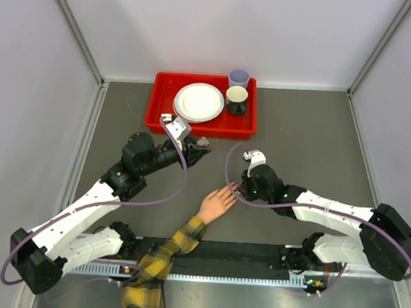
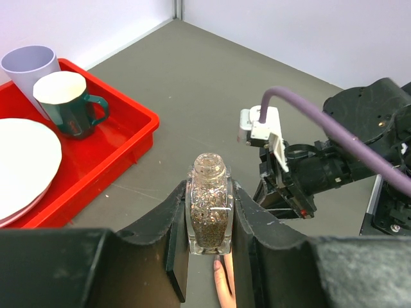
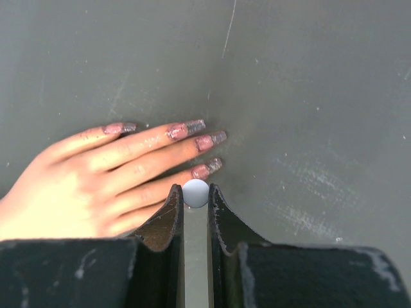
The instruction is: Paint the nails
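Right fingers (image 3: pixel 168 218) are clamping a white-knobbed brush (image 3: pixel 196 192), its tip hiding below them; the nails (image 3: pixel 196 126) are lying just ahead and left of them, four showing glitter. The step is calling for light strokes, base to tip, staying off skin. Left fingers (image 2: pixel 174 218) are gripping the uncapped bottle (image 2: pixel 209 212), nearly full of glitter polish

- No text, label, brand, number or sign can be read in any of the three views, on anything shown.
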You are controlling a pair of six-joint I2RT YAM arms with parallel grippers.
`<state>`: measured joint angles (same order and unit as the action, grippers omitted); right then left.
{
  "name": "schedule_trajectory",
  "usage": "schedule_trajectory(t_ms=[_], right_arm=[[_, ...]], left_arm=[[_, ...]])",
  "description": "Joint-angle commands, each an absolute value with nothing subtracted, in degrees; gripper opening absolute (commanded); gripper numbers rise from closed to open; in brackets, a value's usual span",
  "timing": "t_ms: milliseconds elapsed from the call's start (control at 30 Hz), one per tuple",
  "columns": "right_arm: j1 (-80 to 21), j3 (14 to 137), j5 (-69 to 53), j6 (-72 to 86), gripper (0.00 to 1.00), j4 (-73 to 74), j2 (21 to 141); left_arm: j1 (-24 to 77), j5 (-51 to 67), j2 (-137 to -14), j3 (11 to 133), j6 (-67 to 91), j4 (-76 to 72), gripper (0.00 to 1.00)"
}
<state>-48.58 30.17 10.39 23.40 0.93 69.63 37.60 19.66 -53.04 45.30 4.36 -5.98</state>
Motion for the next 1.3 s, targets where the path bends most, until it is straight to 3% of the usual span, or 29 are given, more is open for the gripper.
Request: schedule_trajectory(t_ms=[0, 167, 633, 1267], right_arm=[[-47.90, 32.61, 10.63, 22.41, 0.00, 4.99, 64.96], [-47.99, 32.43, 9.41, 22.32, 0.00, 6.24, 61.61], [-47.90, 32.34, 7.56, 23.47, 0.00, 0.44, 68.64], [-47.90, 32.61, 6.33, 23.47, 0.00, -1.41, 69.08]], left_arm=[[37.27, 20.39, -52.47, 45.18, 4.57, -9.75, 0.00], [37.27, 20.83, -52.65, 44.82, 5.27, -10.81, 0.00], [37.18, 20.39, -52.12, 45.09, 5.01, -9.76, 0.00], [37.09, 20.57, -51.94, 44.74, 4.92, -9.84, 0.00]])
